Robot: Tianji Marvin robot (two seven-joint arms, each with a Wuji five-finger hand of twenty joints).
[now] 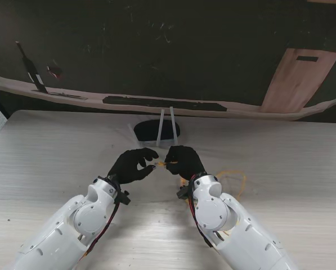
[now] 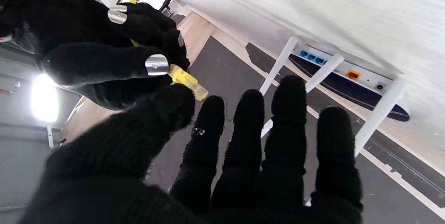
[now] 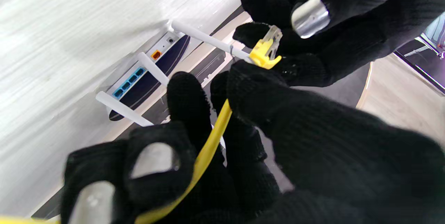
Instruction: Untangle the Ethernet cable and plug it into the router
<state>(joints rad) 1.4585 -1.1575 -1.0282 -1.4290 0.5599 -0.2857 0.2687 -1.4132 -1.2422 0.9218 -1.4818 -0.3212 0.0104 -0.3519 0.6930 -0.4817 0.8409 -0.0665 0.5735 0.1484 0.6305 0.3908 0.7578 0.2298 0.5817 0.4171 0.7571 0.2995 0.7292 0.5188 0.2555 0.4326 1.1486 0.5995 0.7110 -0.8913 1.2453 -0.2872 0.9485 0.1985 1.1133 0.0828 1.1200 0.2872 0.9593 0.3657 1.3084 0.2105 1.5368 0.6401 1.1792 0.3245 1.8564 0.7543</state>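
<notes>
Right hand grips cable plug (router ports wrist-visible only).

Looks like a lab test bench: bare white table, dark backdrop behind, bright work light, wood panel far right.

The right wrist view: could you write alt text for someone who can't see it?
A black-gloved right hand holds a yellow cable whose clear plug pokes out at its fingertips, with the left hand right at the plug. Beyond them, a router with white antennas shows blue ports and one orange port.
</notes>
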